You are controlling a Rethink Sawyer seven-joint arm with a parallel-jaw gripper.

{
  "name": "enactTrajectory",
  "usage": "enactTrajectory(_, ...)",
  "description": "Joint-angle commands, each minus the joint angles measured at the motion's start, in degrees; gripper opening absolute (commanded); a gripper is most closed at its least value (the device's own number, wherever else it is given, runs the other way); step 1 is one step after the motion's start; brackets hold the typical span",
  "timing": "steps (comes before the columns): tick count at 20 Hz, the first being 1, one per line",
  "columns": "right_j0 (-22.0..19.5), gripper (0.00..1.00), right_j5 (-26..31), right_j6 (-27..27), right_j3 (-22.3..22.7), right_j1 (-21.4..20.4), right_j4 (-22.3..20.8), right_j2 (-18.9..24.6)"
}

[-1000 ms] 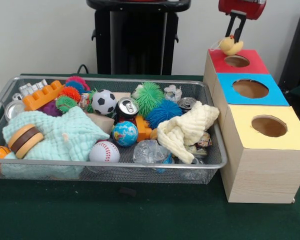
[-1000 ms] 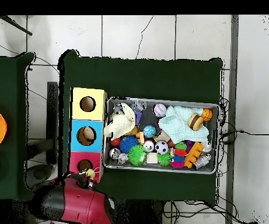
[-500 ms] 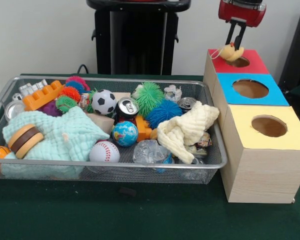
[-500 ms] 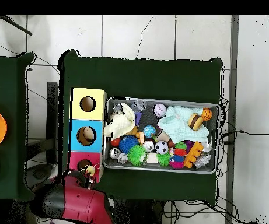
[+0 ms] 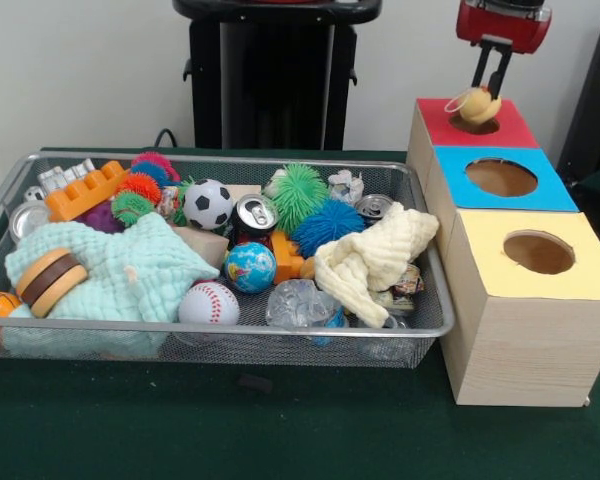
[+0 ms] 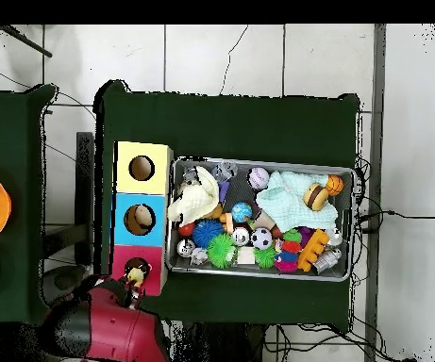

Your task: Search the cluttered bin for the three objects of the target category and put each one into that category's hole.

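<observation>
My gripper [image 5: 488, 92] hangs over the red-topped box [image 5: 432, 112] at the far right, shut on a small yellow toy duck [image 5: 477, 105]. The duck hovers just above that box's round hole [image 5: 475, 125]. In the overhead view the gripper [image 6: 134, 281] and the duck [image 6: 137, 274] sit over the red box [image 6: 151, 255]. The wire mesh bin [image 5: 230, 328] lies left of the boxes, full of toys, cans and cloths. It also shows in the overhead view [image 6: 259, 162].
A blue-topped box [image 5: 545, 190] and a yellow-topped box [image 5: 590, 262] stand in a row in front of the red one. The bin holds a soccer ball [image 5: 208, 203], a baseball [image 5: 209, 303], a soda can [image 5: 254, 215], a mint cloth [image 5: 130, 270] and a cream cloth [image 5: 372, 255].
The gripper has carried the duck to the right in the front view, from the red box's left edge to above its hole. The bin's contents have not moved.
</observation>
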Motion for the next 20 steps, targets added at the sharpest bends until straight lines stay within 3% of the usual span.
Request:
enactTrajectory(1,1.44,0.0,-1.39,17.91,1.24,2.46,4.33,4.59)
enactTrajectory(8,1.45,0.0,-3.05,16.69,0.54,3.92,4.91,4.44)
enactTrajectory(9,0.88,1.0,-4.2,15.25,0.61,3.83,4.48,5.02)
enactTrajectory(12,0.69,1.0,-6.51,15.35,1.15,3.66,4.46,5.29)
enactTrajectory(15,3.54,1.0,-3.64,17.89,-0.48,5.04,5.13,1.93)
enactTrajectory(20,1.93,1.0,-3.17,16.3,0.31,3.84,5.16,2.01)
